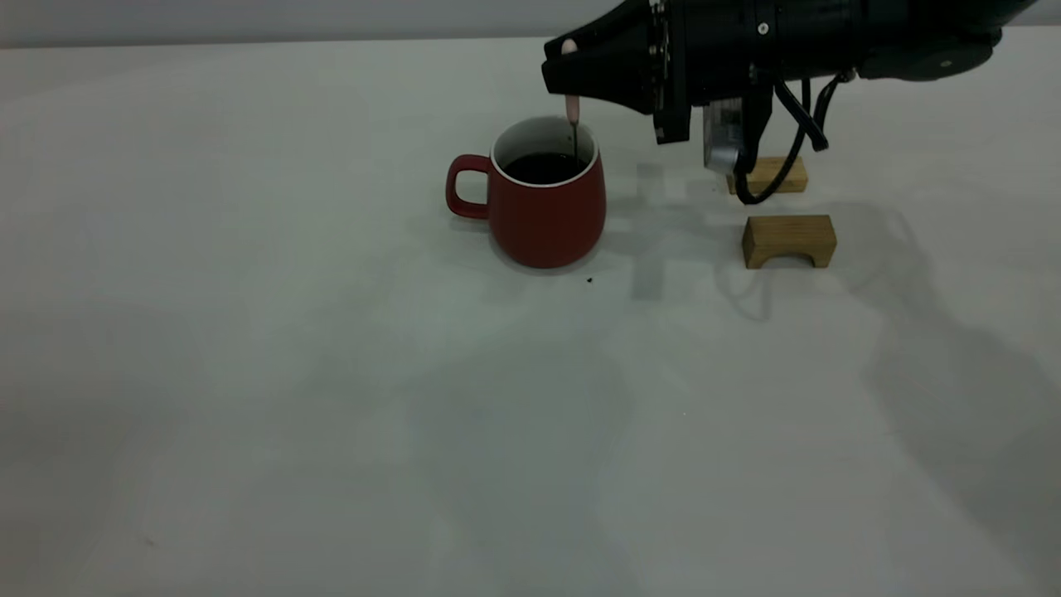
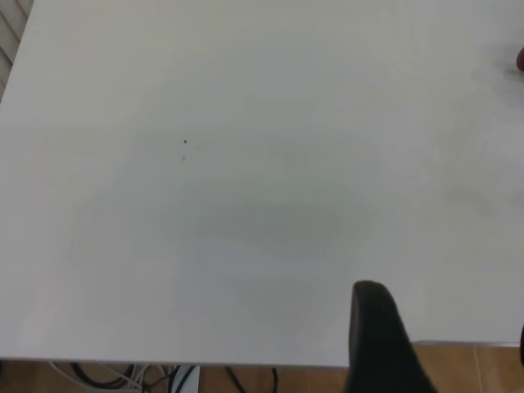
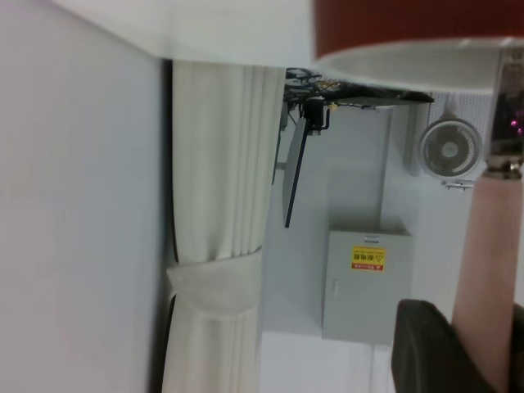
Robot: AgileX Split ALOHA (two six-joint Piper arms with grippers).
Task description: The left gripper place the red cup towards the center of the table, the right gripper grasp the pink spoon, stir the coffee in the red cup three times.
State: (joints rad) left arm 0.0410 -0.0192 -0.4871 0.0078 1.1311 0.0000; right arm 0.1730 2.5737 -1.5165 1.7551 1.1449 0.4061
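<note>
Clamped in the right gripper (image 1: 569, 48), the pink spoon (image 1: 572, 106) is held upright, dipped into the coffee (image 1: 543, 168) in the red cup (image 1: 543, 211).

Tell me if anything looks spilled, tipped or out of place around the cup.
Nothing stands out. The red cup sits upright on the table, coffee inside, no spill showing. The right gripper holds the pink spoon upright in it. A tiny dark speck lies beside the cup.
</note>
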